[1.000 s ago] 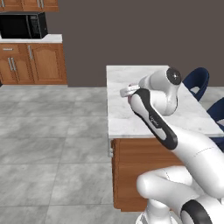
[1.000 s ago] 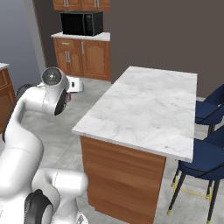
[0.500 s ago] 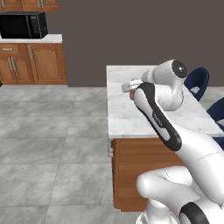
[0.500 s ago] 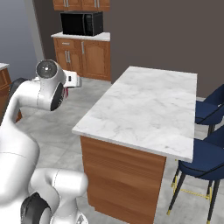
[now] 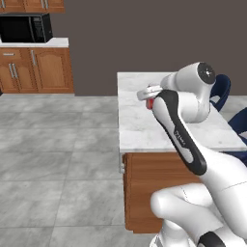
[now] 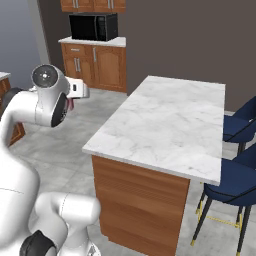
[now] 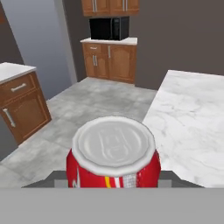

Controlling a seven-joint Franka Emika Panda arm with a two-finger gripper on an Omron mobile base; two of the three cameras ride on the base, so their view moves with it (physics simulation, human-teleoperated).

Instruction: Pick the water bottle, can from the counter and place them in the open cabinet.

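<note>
Red can point(image 5: 150, 103) glimpsed in claw point(image 5: 147, 96), raised higher than second ago, over marble counter point(image 5: 140, 125) near edge. Right base: claw point(image 6: 75, 95) now lifted beside counter point(image 6: 165, 125), off its edge. Hand view: can point(image 7: 113, 155) clamped between closed jaws, silver top facing camera, counter point(image 7: 192, 118) to right.

This is a home kitchen, rendered rather than real. A marble-topped island point(image 6: 165, 125) on a brown wooden base stands on a floor of large grey tiles point(image 5: 53, 144). Blue stools point(image 6: 239, 150) with dark legs sit along one side of the island. Against the far dark wall, low wooden cabinets point(image 5: 34, 70) with arched panel doors and silver handles carry a white worktop, and a black microwave point(image 5: 25, 28) rests on it. More wooden cabinets point(image 6: 92, 5) hang above the microwave.
</note>
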